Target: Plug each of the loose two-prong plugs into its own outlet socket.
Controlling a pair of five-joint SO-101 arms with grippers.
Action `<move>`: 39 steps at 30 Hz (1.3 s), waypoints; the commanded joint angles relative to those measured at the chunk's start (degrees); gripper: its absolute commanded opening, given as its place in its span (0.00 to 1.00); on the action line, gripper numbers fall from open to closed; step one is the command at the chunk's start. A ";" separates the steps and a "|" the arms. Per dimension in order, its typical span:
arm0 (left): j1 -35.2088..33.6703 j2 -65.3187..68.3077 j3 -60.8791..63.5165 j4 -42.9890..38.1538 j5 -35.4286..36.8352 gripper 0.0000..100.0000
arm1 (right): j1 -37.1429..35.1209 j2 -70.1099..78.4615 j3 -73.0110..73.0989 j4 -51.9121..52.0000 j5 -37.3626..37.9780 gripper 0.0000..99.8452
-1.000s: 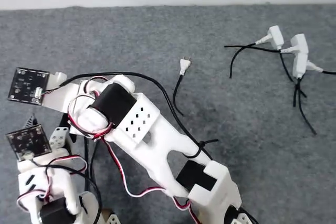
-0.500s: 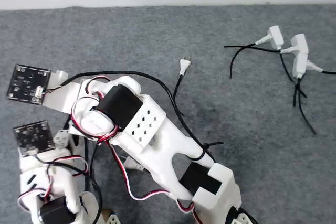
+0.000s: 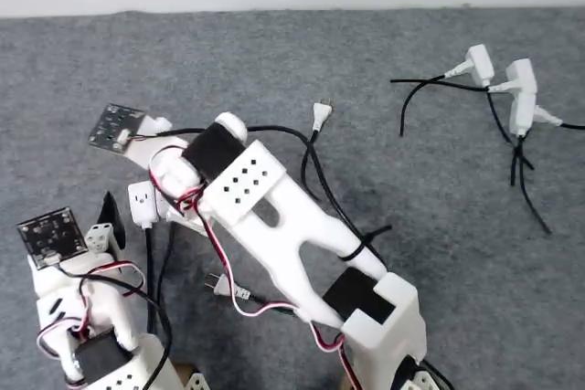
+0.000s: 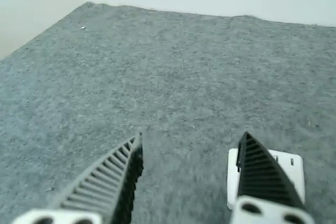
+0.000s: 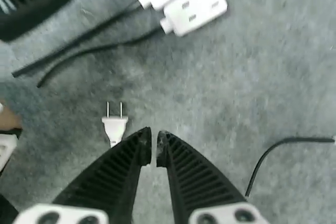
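High view: loose plug on bench at 12 o'clock from centre, second plug at 7, outlet socket at 9. Right wrist view: right claw nearly closed, empty, tips just beside second plug. Left claw wide, outlet socket just beside one finger.

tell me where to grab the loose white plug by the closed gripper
Pinch the plug across its white body, just behind the prongs, coming down from above at its back end. It lies flat on the mat with prongs bare and pointing toward the outlet sockets, so that probably leaves them free. The right gripper, shut beside it, must open first.
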 commanded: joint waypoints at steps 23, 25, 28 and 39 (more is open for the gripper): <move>5.19 -0.97 1.80 -1.76 -1.32 0.29 | 3.65 -46.55 81.23 -48.66 2.29 0.21; 5.19 -1.05 1.54 -1.05 -1.41 0.29 | 2.15 -45.23 82.02 -49.89 2.37 0.20; 5.19 -1.05 1.45 -1.05 -1.41 0.29 | 0.92 -41.45 81.93 -51.38 2.29 0.19; 4.84 -0.97 0.84 -0.97 -1.41 0.29 | -6.64 -16.75 72.97 -52.44 1.49 0.19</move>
